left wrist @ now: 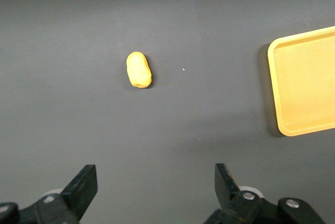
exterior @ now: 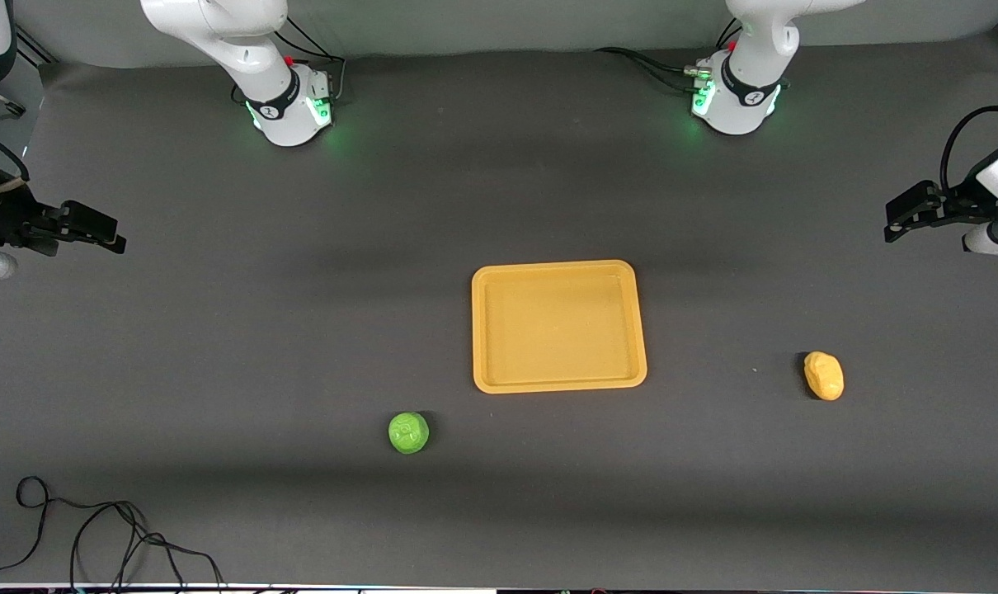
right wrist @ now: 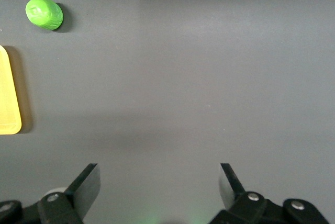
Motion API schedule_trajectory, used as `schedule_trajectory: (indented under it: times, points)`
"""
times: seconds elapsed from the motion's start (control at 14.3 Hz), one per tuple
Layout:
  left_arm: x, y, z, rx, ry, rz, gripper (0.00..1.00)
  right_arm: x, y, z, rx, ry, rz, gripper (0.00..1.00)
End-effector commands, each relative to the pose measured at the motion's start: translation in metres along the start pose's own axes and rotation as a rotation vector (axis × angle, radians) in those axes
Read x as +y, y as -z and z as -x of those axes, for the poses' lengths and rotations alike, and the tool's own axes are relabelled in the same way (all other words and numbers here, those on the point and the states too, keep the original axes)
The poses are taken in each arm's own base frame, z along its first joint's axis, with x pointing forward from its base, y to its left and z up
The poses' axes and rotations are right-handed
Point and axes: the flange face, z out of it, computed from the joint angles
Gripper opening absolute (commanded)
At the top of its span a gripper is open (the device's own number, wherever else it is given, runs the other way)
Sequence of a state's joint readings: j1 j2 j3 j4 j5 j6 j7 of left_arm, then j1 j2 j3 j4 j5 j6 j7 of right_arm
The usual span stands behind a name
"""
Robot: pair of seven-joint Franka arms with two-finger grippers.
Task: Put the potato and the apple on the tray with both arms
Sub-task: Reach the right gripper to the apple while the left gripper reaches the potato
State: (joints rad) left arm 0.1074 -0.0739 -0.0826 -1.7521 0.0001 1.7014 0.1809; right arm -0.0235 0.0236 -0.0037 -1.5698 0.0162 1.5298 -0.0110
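Yellow-orange plastic, flat and low-rimmed: the tray (exterior: pixel 558 326) lies on the dark grey table (exterior: pixel 218 346) about midway between my two grippers, and nothing lies in it.

My left gripper (exterior: pixel 901 221) hangs over the table's edge at the left arm's end, well apart from everything. Its jaws stand wide open and hold nothing; in the left wrist view my left gripper (left wrist: pixel 156 185) shows one black fingertip (left wrist: pixel 84 182) on each side of bare table. The potato (exterior: pixel 823 375) lies on the table out ahead of those jaws, between them and the tray, touching neither. It is nearer the front camera than the tray's middle and sits well clear of the tray's rim. In the left wrist view the potato (left wrist: pixel 138 69) and a corner of the tray (left wrist: pixel 306 80) both show, with open table between them.

My right gripper (exterior: pixel 107 233) waits over the edge at the right arm's end, jaws just as wide and just as empty. In the right wrist view my right gripper (right wrist: pixel 158 185) frames only bare table. The apple (exterior: pixel 408 433) sits on the table near the tray's corner, not touching it, nearer the front camera than the tray. In the right wrist view the apple (right wrist: pixel 44 13) lies well ahead of my jaws, beside a sliver of the tray (right wrist: pixel 8 98).

A loose black cable (exterior: pixel 95 536) curls on the table at the right arm's end, near the front camera.
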Motion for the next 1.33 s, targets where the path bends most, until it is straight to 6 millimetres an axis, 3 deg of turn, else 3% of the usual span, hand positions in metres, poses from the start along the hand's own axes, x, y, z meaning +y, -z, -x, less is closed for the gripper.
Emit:
schedule_trajectory:
  times: [0.0,0.28,0.42,0.63,0.77,0.98,1.12,1.26]
  points:
    - [0.0,0.003,-0.004,0.002,0.008,-0.014,1.0,-0.002,0.008,0.004,0.004,-0.024,-0.021,1.0]
    - [-0.007,0.001,-0.004,-0.001,0.008,-0.015,1.0,-0.002,0.004,0.002,-0.002,-0.024,-0.021,1.0]
    - [-0.014,-0.011,-0.009,-0.008,0.014,-0.014,1.0,-0.002,0.004,0.002,-0.002,-0.024,-0.021,1.0]
    - [-0.034,-0.052,-0.017,-0.023,0.033,-0.035,1.0,-0.005,0.0,-0.001,0.002,-0.012,-0.024,1.0]
    - [-0.051,-0.093,-0.033,0.004,0.062,-0.034,1.0,-0.021,-0.011,-0.019,0.023,0.008,-0.024,1.0]
    - [-0.065,-0.189,-0.047,-0.072,0.062,-0.006,1.0,-0.105,-0.04,-0.067,0.045,0.098,-0.023,1.0]
    - [-0.062,-0.242,-0.055,-0.105,0.061,0.011,1.0,-0.157,-0.059,-0.101,0.053,0.021,-0.028,1.0]
    - [-0.068,-0.287,-0.057,-0.121,0.078,0.023,1.0,-0.218,-0.077,-0.12,0.07,0.022,-0.033,1.0]
